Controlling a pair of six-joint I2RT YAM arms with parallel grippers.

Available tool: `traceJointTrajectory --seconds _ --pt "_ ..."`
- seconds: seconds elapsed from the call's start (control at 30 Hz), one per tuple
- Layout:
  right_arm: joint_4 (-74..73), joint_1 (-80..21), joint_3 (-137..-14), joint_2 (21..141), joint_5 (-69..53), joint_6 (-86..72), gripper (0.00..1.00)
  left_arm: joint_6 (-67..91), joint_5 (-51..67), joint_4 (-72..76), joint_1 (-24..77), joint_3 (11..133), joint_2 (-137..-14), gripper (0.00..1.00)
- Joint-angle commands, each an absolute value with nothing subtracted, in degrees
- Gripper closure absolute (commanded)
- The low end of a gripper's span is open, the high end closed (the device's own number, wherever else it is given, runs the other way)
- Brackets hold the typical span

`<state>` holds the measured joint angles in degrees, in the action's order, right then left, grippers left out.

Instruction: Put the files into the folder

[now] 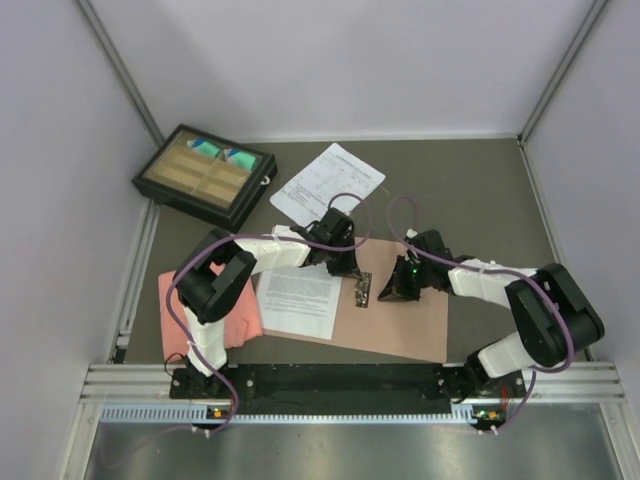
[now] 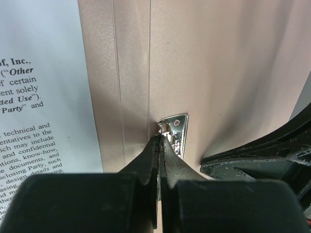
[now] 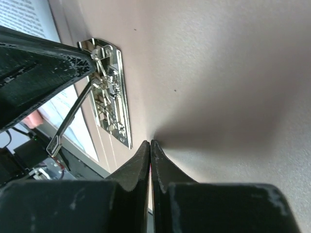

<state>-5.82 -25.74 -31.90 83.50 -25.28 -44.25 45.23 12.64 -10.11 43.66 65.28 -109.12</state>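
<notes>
- Left gripper (image 2: 159, 138), pressed together, tips at the folder's (image 1: 410, 315) metal clip (image 2: 177, 128).
- Right gripper (image 3: 150, 144), likewise closed, tips on the folder just right.
- Dense-text sheet (image 1: 300, 295) overlaps folder's left edge; tabular sheet (image 1: 325, 180) lies farther off.

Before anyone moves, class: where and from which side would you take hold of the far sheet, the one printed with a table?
Probably its right corner, from the right. The sheet lies flat, so only an edge can be pinched; that corner faces open table; the tray crowds the left corner, the left arm covers the near one.
</notes>
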Motion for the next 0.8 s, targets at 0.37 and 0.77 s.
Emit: traceJointTrajectory --seconds 0.37,0.77 --pt "-8.53 -28.29 -34.19 72.35 -25.49 -33.92 0.65 50.19 15.74 -7.91 42.98 66.88 -104.69 0.77" --pt "7.55 -40.25 -29.44 69.34 -21.53 -48.69 0.1 45.1 10.99 -13.35 37.18 65.66 -84.5 0.34"
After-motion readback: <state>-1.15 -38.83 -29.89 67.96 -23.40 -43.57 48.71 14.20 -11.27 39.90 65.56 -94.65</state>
